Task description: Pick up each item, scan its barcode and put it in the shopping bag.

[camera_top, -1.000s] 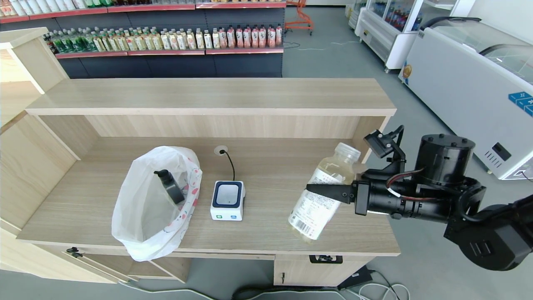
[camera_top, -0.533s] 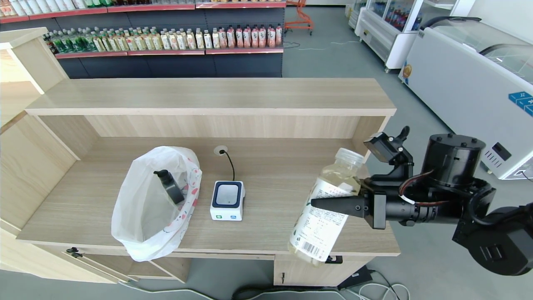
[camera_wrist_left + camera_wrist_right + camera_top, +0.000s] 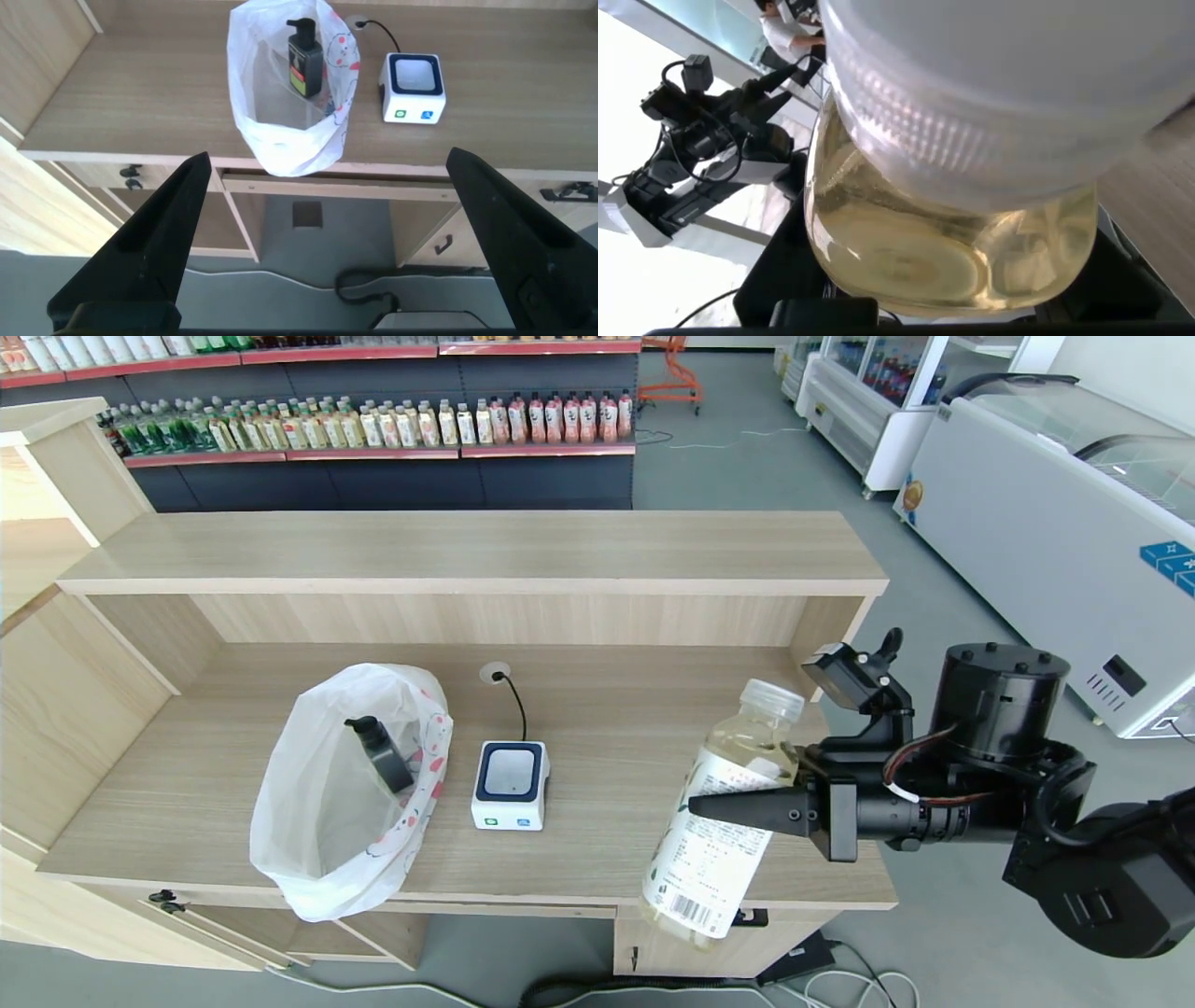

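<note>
One bottle sits pinched between your right gripper fingers, its barcode below them, likely kept uncovered for the scanner beyond the fingertips. The left gripper fingers are spread.

In the head view the bottle covers the far finger of the right gripper, and its label print is too small to read. Its cap runs off the right wrist view's edge, blurred. The shopping bag veils the base of the pump bottle. The fingers of the left gripper are cut off at their roots
</note>
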